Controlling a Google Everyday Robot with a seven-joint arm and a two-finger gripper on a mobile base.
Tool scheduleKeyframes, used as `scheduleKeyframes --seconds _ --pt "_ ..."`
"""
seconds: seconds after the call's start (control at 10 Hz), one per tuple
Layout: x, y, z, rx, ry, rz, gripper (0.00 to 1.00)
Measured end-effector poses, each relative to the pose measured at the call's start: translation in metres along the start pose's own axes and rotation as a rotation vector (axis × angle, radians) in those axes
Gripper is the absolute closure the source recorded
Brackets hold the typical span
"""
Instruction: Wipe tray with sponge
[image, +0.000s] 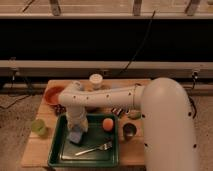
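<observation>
The dark green tray (102, 158) lies on the wooden table, near its front edge. The blue-grey sponge (75, 137) rests on the tray's left half. My gripper (77, 130) points straight down at the end of the white arm. Its tip is on top of the sponge and hides the sponge's upper part. A metal fork (95, 148) lies on the tray floor just right of the sponge. An orange ball-like thing (107, 124) sits at the tray's back right.
An orange bowl (52, 95) stands at the table's back left and a green cup (38, 127) left of the tray. A white cup (96, 80) is at the back and a metal cup (129, 131) right of the tray. My arm (115, 97) crosses above the table's middle.
</observation>
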Motion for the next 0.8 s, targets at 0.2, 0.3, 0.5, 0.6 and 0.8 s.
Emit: scheduleKeyframes --seconds 0.2,0.3,0.5,0.6,0.8 --pt "-0.013 -0.013 0.0 0.014 -0.005 -0.053 1.0" --pt "-0.026 -0.015 0.002 0.015 -0.014 -0.082 1.0" --pt "-0.047 -0.012 0.007 0.021 -0.032 -0.11 1.0" --pt "-0.056 -0.002 0.011 0.016 -0.044 -0.11 1.0" --pt "-0.06 0.023 0.015 0.013 -0.069 -0.085 1.0"
